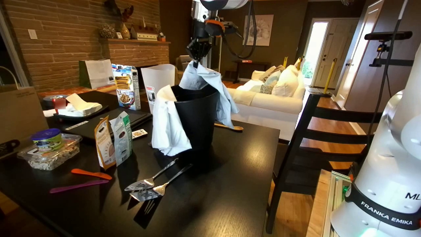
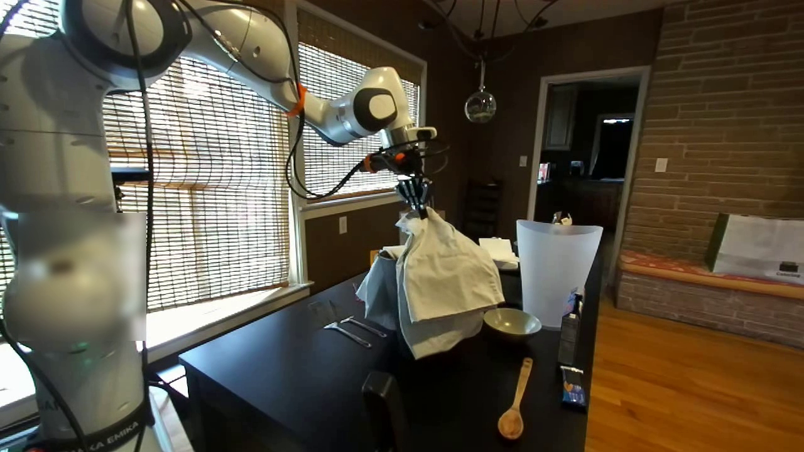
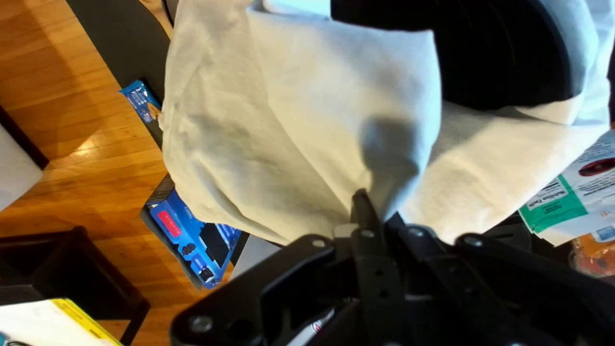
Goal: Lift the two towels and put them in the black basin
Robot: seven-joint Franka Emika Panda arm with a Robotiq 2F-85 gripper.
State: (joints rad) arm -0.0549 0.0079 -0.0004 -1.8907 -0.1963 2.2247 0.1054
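One towel (image 2: 449,270) pinched in the end effector (image 1: 196,63), basin (image 1: 197,121) right underneath

The end effector's clamped on a bunched bit of that towel, with the rest hanging down past the rim; the other towel (image 1: 166,128) is draped over the rim, also below. Dark, kinda shiny table (image 1: 236,184) under it all, spatulas (image 1: 160,189) and a wooden spoon (image 2: 519,395) lying lower down, off to either side of the end effector. Past it there's a white sofa (image 1: 266,112), a brick wall (image 1: 59,59) and wood floor (image 2: 678,389).
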